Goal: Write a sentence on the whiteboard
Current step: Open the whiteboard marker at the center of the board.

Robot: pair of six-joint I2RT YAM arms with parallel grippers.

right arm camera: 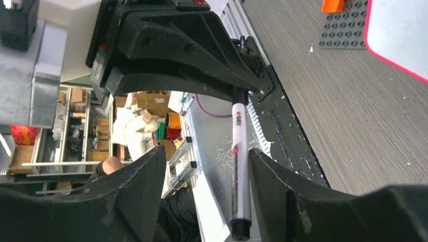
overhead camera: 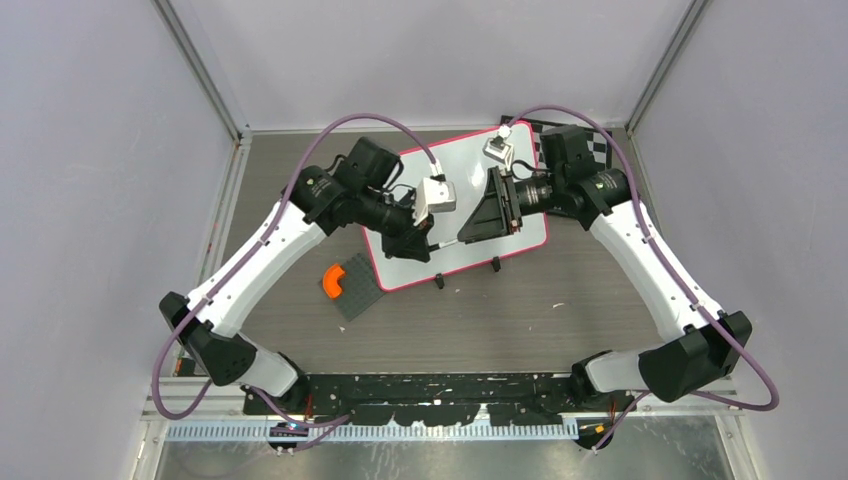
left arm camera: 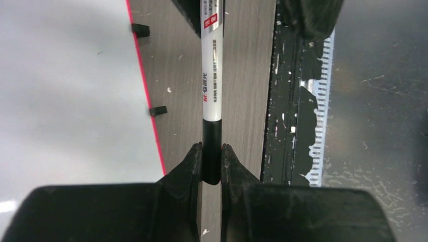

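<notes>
Two robot arms, a left arm [overhead camera: 250, 265] and a right arm [overhead camera: 650, 260]; two purple cables, a left cable [overhead camera: 372, 116] and a right cable [overhead camera: 556, 108]; one whiteboard [overhead camera: 465, 170] with two small black feet, a left foot [overhead camera: 438, 282] and a right foot [overhead camera: 494, 264]; one marker pen [left arm camera: 212, 75]; one dark grey studded plate [overhead camera: 358, 290]; one orange curved block [overhead camera: 333, 280]; one checkered chessboard [overhead camera: 603, 143], only partly seen; one wood-grain surface [overhead camera: 500, 320] carrying them.

Small illegible print on marker [left arm camera: 212, 75]
</notes>
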